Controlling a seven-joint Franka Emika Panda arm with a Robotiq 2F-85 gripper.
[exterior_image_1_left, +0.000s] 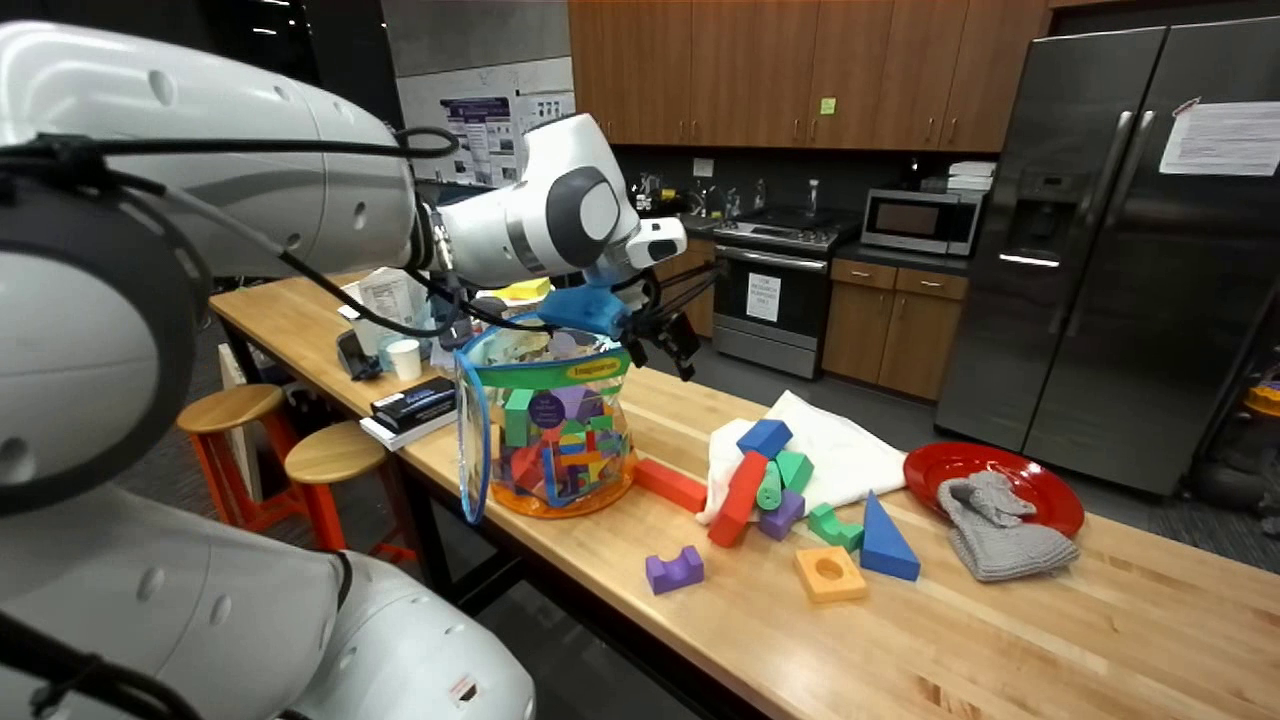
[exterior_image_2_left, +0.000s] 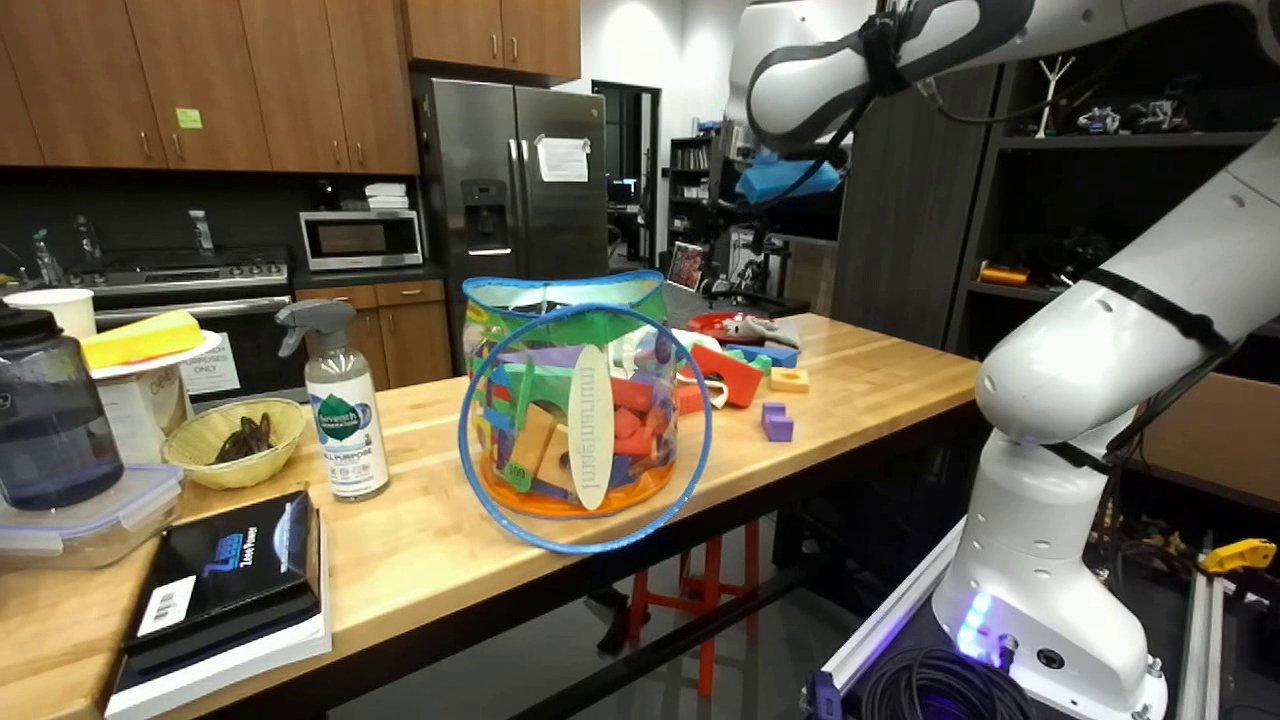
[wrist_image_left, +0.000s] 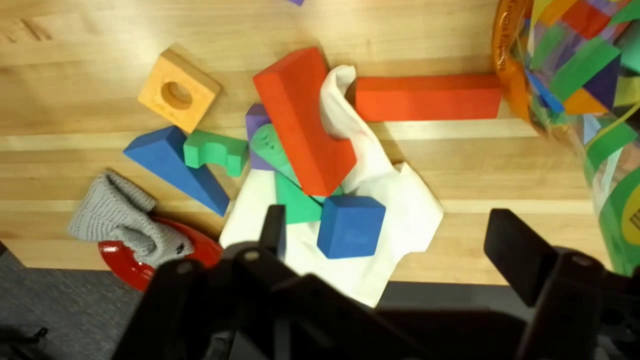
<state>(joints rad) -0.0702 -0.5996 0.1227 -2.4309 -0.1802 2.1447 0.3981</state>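
My gripper is open and empty, held above the table beside the clear block bag. In the wrist view its fingers stand apart, and a blue block shows between them, lower down and untouched. That block lies on a white cloth against a pile: a red arch block, a green wedge, a green cylinder and a purple block. A long red block lies between pile and bag. A blue triangle, green arch and orange holed square lie near.
The bag stands upright, filled with blocks, its round lid hanging open. A purple arch block lies near the table edge. A red plate with a grey knit cloth is beyond. A spray bottle and books stand beside the bag.
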